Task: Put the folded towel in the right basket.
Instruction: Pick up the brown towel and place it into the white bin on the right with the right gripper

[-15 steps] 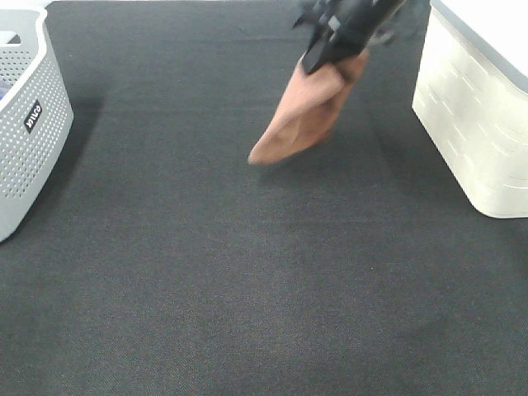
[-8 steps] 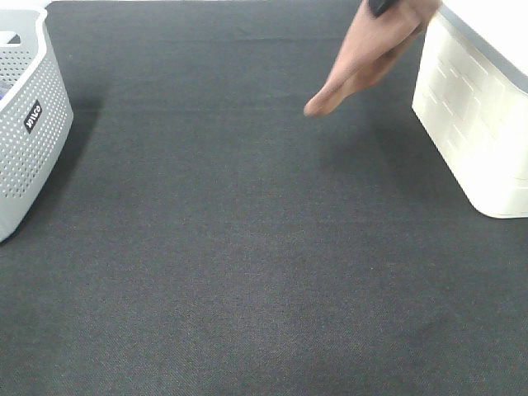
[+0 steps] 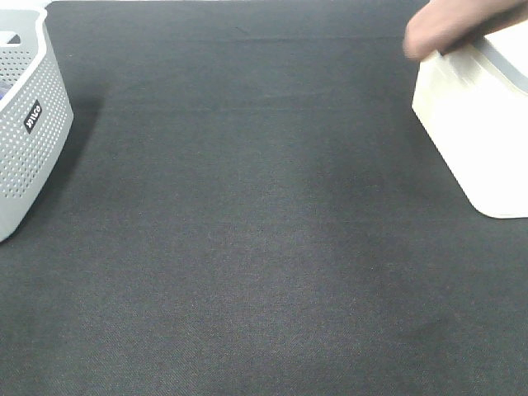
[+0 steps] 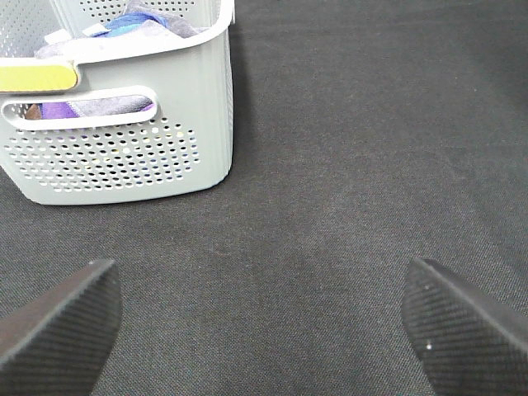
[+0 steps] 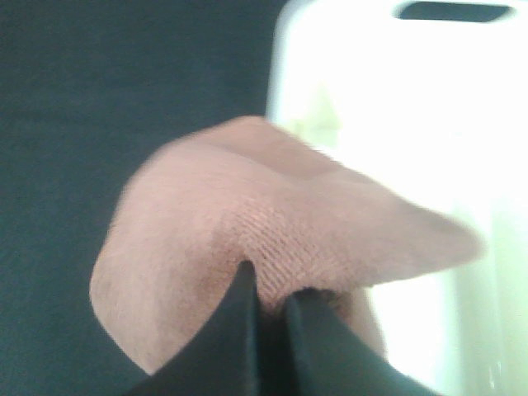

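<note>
Light even, diffuse. In my right wrist view the white plastic basket (image 5: 396, 124) is blown out, the folded brown towel (image 5: 247, 239) soft. High view: towel smeared; grey perforated basket (image 3: 29, 124) shadows the dark mat (image 3: 247, 247).

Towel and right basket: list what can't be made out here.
Towel: blurred and cut by the top edge in the high view.
Right basket: its inside is cut off by the frame there, washed out in the right wrist view.
Right gripper: outside the high view.

grey perforated basket (image 3: 25, 140) (blue and purple cloth (image 4: 132, 18) inside) stands on dark mat (image 3: 247, 264)
</note>
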